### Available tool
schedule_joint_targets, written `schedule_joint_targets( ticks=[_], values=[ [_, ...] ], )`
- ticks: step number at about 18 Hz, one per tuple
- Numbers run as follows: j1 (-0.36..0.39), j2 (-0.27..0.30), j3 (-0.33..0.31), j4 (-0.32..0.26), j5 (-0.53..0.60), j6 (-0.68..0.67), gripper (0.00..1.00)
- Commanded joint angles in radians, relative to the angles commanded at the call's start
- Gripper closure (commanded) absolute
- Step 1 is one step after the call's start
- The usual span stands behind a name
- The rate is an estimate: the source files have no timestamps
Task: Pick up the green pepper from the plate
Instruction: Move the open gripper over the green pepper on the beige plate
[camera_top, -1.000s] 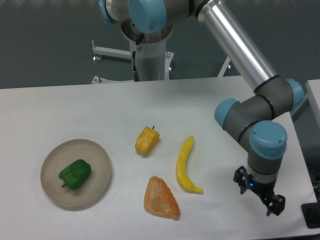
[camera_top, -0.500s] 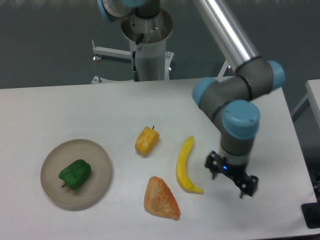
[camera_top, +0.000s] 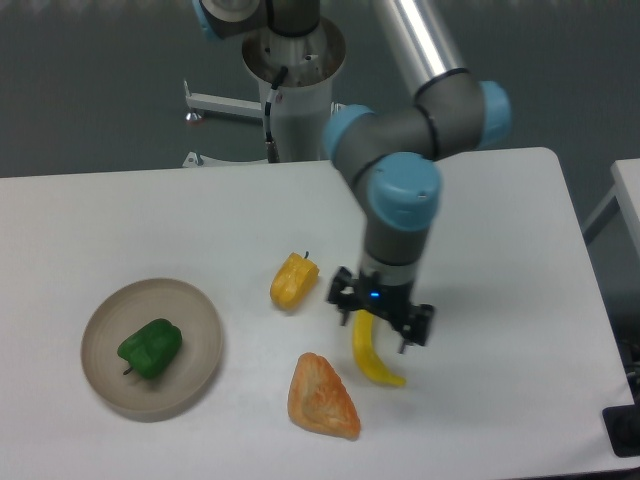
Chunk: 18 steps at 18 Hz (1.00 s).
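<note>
Table (camera_top: 120, 215) inventory, left to right: one plate (camera_top: 196, 312), beige with a raised rim, at the left front; one green pepper (camera_top: 150, 348) lying on it, a little left of the plate's centre, touching nothing else; one yellow-orange pepper (camera_top: 293, 281) near the middle of the white table; one orange wedge-shaped piece (camera_top: 322, 397) toward the front edge; one banana (camera_top: 373, 358), its upper part hidden behind the tool

Count of arms: one, with one gripper (camera_top: 379, 329)

Green pepper vs gripper: pepper sits well apart to the left and slightly nearer the camera; the yellow-orange pepper lies between them, and the plate's right rim is also well short of the tool

Gripper hangs directly over the banana, fingers pointing down, spread with a clear gap and nothing between them. The tips do not touch the banana; how far above it they are cannot be told from this view

Arm pose: silver upper link descends from the top of frame toward the right, bends at a grey and blue elbow, runs left to a second blue-capped joint, then the wrist drops straight down to the black tool with a small blue light showing
</note>
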Motion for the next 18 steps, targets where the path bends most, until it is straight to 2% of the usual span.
schedule_joint_targets(
  ticks=[3,5,8,11,13,18],
  values=[
    [-0.06,0.0,-0.009,0.005,-0.017,-0.115,0.0],
    [-0.084,0.0,-0.011,0.006,-0.079,-0.167,0.0],
    [-0.126,-0.002,-0.038,0.015,-0.132,-0.172,0.0],
    [-0.183,-0.002,-0.086,0.095,-0.135,-0.184,0.0],
    [-0.212,-0.003,-0.1,0.124,-0.135,-0.203,0.0],
    [-0.253,-0.009,-0.12,0.133,-0.133,-0.197,0.0]
  ],
)
